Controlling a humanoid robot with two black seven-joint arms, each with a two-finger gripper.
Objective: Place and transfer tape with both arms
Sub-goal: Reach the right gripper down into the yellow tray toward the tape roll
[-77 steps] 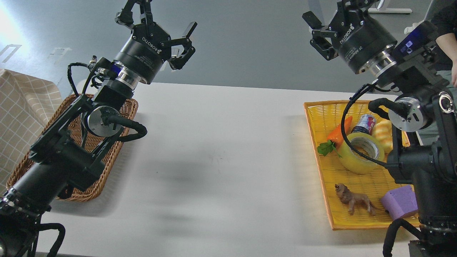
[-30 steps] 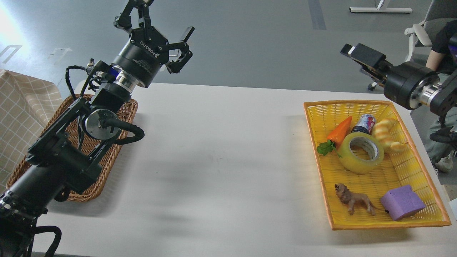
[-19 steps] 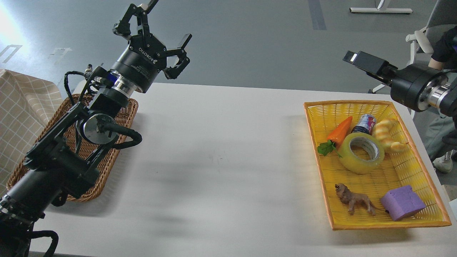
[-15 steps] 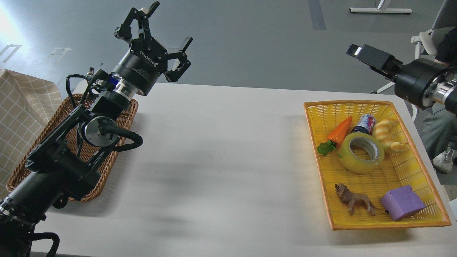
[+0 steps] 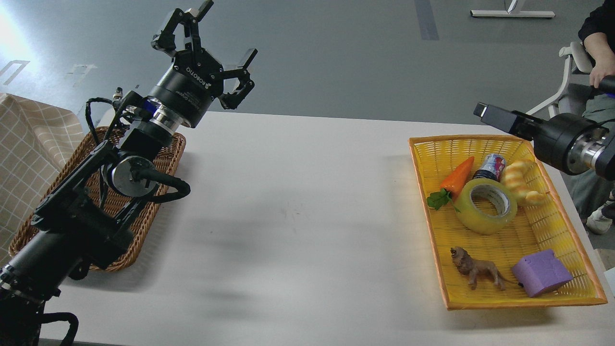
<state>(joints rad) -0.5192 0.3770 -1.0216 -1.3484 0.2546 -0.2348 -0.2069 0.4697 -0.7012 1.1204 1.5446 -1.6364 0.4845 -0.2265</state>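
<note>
The tape point(image 5: 485, 205), a translucent yellow roll with a pale core, lies flat in the middle of the yellow basket point(image 5: 419, 192) at the right of the table. My left gripper point(image 5: 225, 32) is open and empty. It is raised above the table's far left edge, far from the tape. My right gripper point(image 5: 496, 118) comes in from the right, above the basket's far right corner, up and right of the tape. It is seen side-on as one dark block, so its fingers cannot be told apart. Nothing shows in it.
The yellow basket also holds a toy carrot point(image 5: 459, 175), a small can point(image 5: 491, 166), a bread toy point(image 5: 520, 185), a toy lion point(image 5: 475, 270) and a purple block point(image 5: 540, 271). A brown wicker basket point(image 5: 166, 158) lies under my left arm. A seated person point(image 5: 598, 57) is at the far right.
My right arm has swung out from over the yellow basket to the right and come lower, uncovering the tape. My left arm has barely shifted. The tape has not moved.
</note>
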